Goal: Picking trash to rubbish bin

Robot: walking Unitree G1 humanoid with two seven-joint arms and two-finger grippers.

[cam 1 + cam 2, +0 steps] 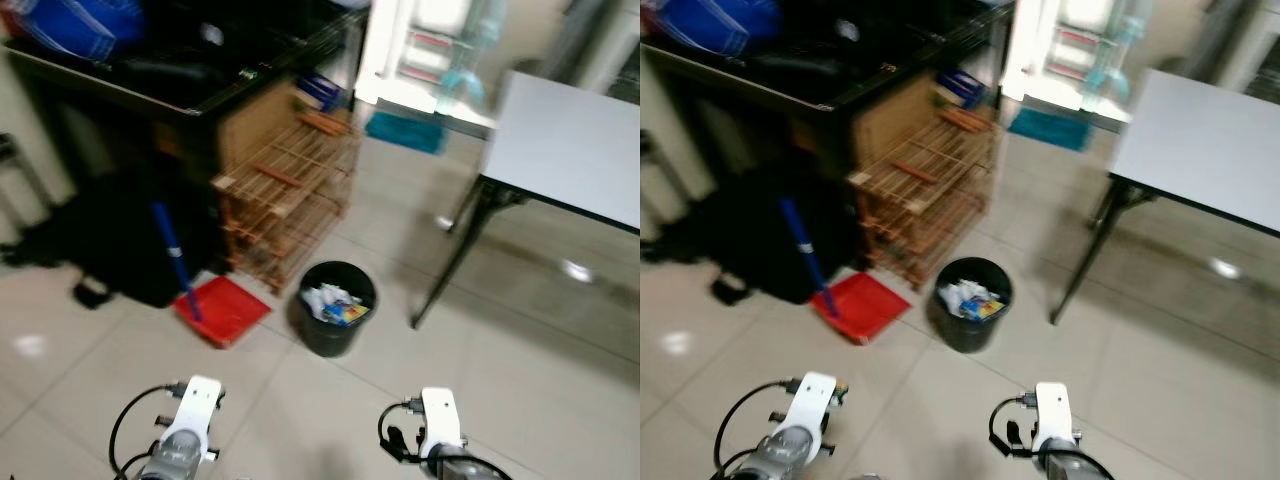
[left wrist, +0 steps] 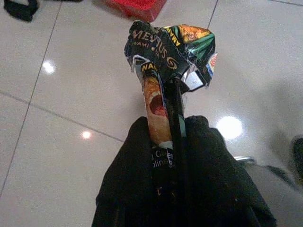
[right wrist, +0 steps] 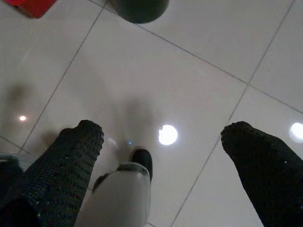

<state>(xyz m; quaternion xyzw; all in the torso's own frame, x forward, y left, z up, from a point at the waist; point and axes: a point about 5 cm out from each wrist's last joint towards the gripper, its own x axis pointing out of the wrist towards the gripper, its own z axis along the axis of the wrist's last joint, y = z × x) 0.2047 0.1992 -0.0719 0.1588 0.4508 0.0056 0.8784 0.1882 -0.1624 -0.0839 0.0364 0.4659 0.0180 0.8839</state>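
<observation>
Here the left gripper point(image 2: 173, 94) pinches a crumpled wrapper point(image 2: 170, 49) over the tiled floor point(image 2: 57, 118). The right gripper point(image 3: 163, 137) hangs spread apart, short of the black rubbish bin point(image 1: 333, 308).

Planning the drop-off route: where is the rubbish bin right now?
The black rubbish bin stands on the tiled floor ahead, between both arms, with the red dustpan to its left and the wooden cage behind it.

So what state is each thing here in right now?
Left end effector: shut on a crumpled wrapper.
Right end effector: open, holding nothing, above the floor tiles.
Rubbish bin: upright, no lid, trash inside.
Red dustpan: lying on the floor beside the bin.
Wooden cage: standing upright.
</observation>
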